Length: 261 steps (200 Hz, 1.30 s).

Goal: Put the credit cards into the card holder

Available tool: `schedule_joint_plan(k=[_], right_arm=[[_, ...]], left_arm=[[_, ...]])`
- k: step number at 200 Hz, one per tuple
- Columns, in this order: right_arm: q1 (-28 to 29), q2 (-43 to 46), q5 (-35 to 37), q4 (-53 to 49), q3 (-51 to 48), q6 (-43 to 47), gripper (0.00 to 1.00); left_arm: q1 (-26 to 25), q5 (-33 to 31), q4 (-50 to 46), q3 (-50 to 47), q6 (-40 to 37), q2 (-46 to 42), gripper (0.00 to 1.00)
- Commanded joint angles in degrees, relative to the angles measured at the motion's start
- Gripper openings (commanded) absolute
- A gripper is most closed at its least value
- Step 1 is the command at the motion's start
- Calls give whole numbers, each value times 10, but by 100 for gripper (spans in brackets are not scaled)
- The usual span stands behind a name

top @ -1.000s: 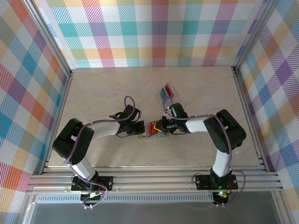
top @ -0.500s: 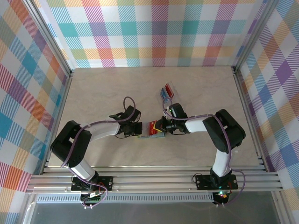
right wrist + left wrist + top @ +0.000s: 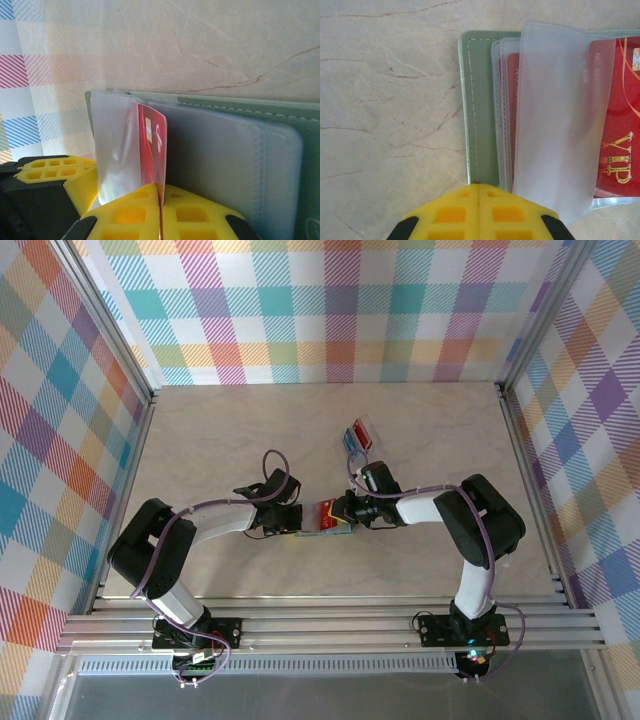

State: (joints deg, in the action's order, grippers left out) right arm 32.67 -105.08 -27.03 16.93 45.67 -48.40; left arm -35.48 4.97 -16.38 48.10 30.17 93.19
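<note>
1. The green wallet (image 3: 480,100) lies open on the table (image 3: 220,440), between the two grippers
2. The left gripper (image 3: 477,200) is clenched, its tips at the wallet's edge
3. The right gripper (image 3: 160,200) pinches a red card (image 3: 151,145) standing upright among the wallet's clear sleeves (image 3: 112,145)

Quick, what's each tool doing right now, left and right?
Left tool: closed, pinching the near edge of the card holder.
Right tool: closed on a red card.
</note>
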Motion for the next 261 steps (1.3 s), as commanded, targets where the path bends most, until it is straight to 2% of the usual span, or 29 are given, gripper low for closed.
schedule_joint_plan(k=[1,50,132,218,248,261], right_arm=[[2,-11,29,-34,-19,18,8],[2,-40,-56,59,-24,-11,0],[5,-60,-78,71,-13,-19,0],[23,-73,-52,54,2,-22,0],[30,-49,-19,2,10,8,6],[30,-38,-4,-22,12,19,13]], left_arm=[[-1,-5,-25,-20,1,9,5],[-2,1,-17,-20,1,25,5],[-4,6,-12,-21,2,30,5],[-8,8,-11,-19,3,33,5],[-8,21,-12,-20,8,21,5],[-8,25,-17,-20,11,5,5]])
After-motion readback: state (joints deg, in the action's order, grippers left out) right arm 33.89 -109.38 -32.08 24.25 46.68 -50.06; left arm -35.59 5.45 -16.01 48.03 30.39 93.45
